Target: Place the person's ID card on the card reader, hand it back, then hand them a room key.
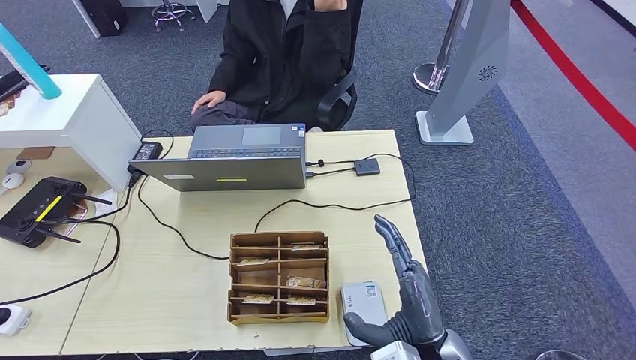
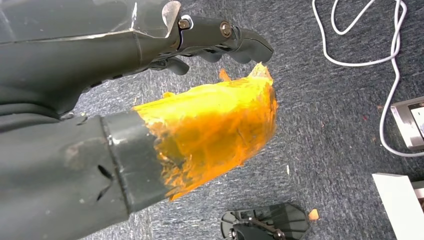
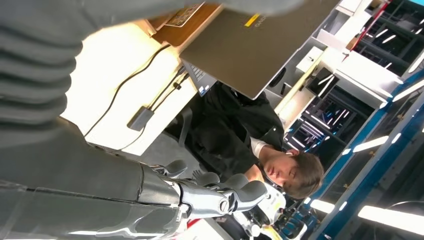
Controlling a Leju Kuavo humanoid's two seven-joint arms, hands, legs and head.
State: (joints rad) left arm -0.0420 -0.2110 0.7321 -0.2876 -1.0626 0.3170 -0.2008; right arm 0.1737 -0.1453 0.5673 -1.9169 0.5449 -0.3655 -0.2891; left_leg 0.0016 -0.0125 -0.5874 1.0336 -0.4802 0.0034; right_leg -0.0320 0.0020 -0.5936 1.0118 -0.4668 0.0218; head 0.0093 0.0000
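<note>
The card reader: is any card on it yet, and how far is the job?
Nothing looks done yet. The card reader is bare, with no ID card on it. The right hand is raised beside it with fingers spread, holding nothing. The left hand hangs over the floor, also holding nothing. The seated person shows no card. All steps remain; the room keys presumably sit in the wooden organizer.

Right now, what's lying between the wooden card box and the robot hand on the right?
In the head view, the grey card reader lies flat on the table between the wooden card box and the right robot hand, whose thumb overlaps its near edge.
</note>
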